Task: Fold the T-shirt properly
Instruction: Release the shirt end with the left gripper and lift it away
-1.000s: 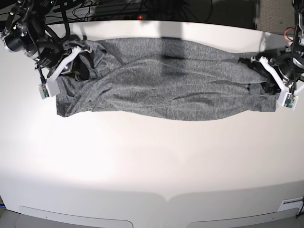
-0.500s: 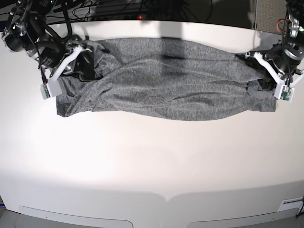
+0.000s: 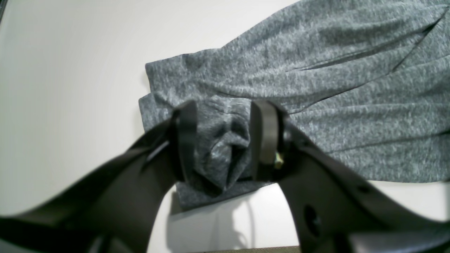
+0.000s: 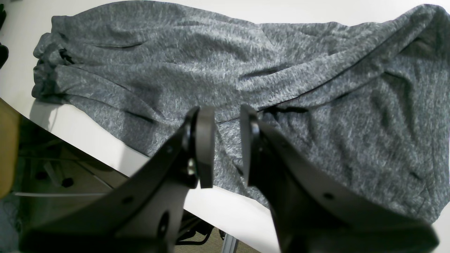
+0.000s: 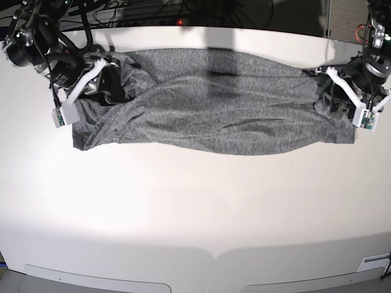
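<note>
The heather-grey T-shirt [image 5: 214,110] lies stretched sideways across the far part of the white table [image 5: 195,213], creased along its length. My left gripper [image 5: 335,97] is at the shirt's right end. In the left wrist view that gripper [image 3: 225,140] has its jaws apart, and a loose hump of T-shirt [image 3: 334,88] cloth stands between the fingers [image 3: 186,140]. My right gripper [image 5: 107,85] hovers over the shirt's left end. The right wrist view shows that gripper [image 4: 226,151] with a narrow gap, nothing in it, above the T-shirt [image 4: 211,63].
Dark cables and equipment [image 5: 183,12] run behind the table's far edge. The table's edge [image 4: 88,130] lies close beside the shirt in the right wrist view, with the floor below it. Bare white tabletop [image 3: 70,70] stretches off the shirt's right end.
Both grippers were shut on the shirt's ends and now have their jaws apart. The left arm has shifted slightly inward. The shirt lies as before except at its right end, where the cloth now sits in a loose hump.
</note>
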Available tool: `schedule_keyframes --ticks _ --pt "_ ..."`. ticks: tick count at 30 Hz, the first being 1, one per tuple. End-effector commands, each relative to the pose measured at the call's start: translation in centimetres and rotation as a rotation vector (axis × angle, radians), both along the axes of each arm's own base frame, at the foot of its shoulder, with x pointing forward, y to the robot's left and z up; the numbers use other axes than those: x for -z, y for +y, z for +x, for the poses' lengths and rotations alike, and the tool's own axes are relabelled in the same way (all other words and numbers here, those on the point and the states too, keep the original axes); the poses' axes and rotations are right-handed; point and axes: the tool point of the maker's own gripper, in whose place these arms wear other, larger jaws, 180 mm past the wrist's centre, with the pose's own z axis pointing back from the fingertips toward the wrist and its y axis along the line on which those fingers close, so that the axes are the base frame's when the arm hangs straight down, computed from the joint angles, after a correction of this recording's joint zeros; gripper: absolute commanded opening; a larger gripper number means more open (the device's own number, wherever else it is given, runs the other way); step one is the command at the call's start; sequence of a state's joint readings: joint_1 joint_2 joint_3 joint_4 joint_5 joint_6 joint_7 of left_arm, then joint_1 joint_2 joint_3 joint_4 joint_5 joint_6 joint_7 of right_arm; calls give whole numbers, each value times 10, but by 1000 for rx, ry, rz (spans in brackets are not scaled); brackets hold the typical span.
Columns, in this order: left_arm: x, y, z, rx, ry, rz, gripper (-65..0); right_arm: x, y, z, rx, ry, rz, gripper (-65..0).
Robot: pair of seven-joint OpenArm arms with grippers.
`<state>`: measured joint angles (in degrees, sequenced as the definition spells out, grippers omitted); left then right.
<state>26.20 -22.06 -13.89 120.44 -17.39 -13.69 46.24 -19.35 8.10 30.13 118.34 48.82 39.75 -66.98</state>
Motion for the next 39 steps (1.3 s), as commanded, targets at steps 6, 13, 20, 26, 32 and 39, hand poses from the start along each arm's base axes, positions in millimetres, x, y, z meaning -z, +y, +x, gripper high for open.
schedule_keyframes --ticks 6,13,20,26,32,39 --pt "-28 6 22 15 -165 60 -403 -26 17 6 -38 -89 117 -513" --pt "28 61 37 -97 -29 150 -387 -26 18 5 -46 -83 124 -513" --pt "60 139 41 -245 250 165 -308 -20 18 -1 -62 -42 105 -513" --pt "36 172 45 -306 253 240 -308 -21 20 -1 -65 -47 117 -513" --pt "28 180 52 -300 201 303 -253 -30 27 0 -83 -71 175 -513" --pt "25 184 55 -296 178 341 -198 -30 27 -1 -84 -68 173 -513"
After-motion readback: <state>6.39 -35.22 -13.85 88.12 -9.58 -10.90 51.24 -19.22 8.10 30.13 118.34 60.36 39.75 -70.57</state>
